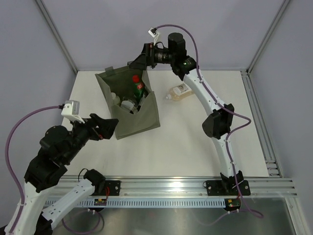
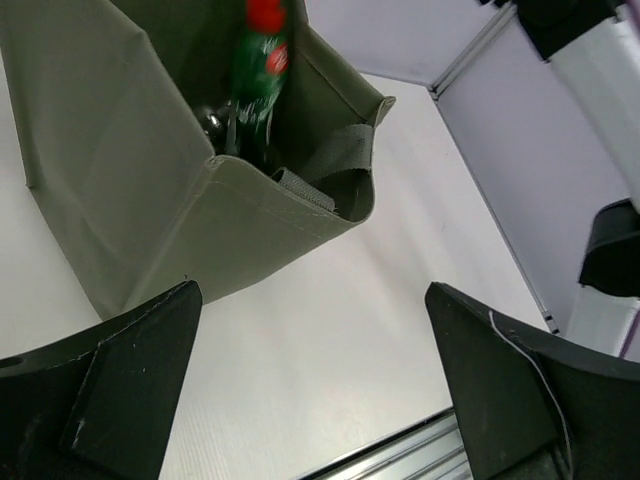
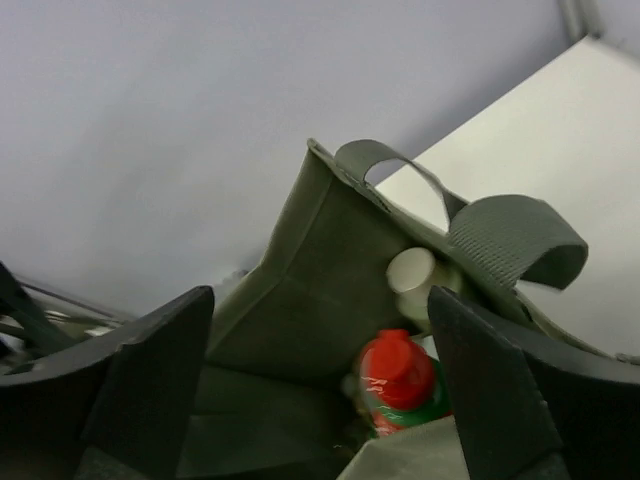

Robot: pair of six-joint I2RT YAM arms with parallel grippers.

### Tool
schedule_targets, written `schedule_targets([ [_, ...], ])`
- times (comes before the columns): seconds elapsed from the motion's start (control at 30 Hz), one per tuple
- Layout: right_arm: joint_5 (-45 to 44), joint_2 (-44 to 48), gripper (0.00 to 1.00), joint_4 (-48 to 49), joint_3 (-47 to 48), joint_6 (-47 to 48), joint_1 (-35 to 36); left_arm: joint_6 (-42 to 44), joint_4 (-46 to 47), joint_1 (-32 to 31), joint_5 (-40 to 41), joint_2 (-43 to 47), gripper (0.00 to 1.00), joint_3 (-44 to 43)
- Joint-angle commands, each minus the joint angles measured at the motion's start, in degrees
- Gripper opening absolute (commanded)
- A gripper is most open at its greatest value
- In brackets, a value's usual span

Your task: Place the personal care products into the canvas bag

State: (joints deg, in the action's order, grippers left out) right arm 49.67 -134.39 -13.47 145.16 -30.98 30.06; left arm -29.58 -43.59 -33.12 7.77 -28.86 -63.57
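Canvas bag [image 1: 146, 117] stands open-mouthed on the counter [image 1: 195, 147], in the far left quarter, its back wall close to the far edge. Sides sag; the near wall leans outward.

Inside it: green red-capped bottle [image 1: 138, 85], roughly upright, just released and dropping in. Beside it, lower in the bag, pale caps and a jar-like top; too small in the top view to sort out. My right wrist view shows one white cap [image 3: 410, 272] just behind the red one, under a loop handle [image 3: 515, 240].

Outside the bag: one amber bottle [image 1: 179, 91] with a white cap, lying on its side, just right of the bag, near the far edge, apart from the fabric.

My right gripper [image 1: 136, 62] hangs over the bag's far rim, pointing nearly level across the mouth. Fingers spread wide, nothing between them. Red cap sits below and between the two fingers in the wrist view, not touching either. The amber bottle lies to this gripper's right, well clear of it.

My left gripper [image 1: 105, 127] is raised just left of the bag, facing the bag's near left corner. Fingers wide apart, holding nothing. Bag wall near the fingertips, no contact that I can see
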Motion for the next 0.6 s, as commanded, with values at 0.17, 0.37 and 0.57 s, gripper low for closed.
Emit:
schedule_targets([
  [0.17,-8.69,11.16,0.99,-13.41,2.93,28.24,3.34,4.80,4.92,-0.27,-0.91,-3.57,0.99,2.13],
  [0.37,-17.99,15.47,0.99,-19.20,-5.75,29.84,-4.56,4.80,3.35,-0.27,0.05,-1.29,0.99,4.24],
  [0.57,-18.21,11.70,1.00,-38.43,-9.73,54.28,-13.53,4.62,2.46,-0.27,2.42,4.16,0.99,7.67],
])
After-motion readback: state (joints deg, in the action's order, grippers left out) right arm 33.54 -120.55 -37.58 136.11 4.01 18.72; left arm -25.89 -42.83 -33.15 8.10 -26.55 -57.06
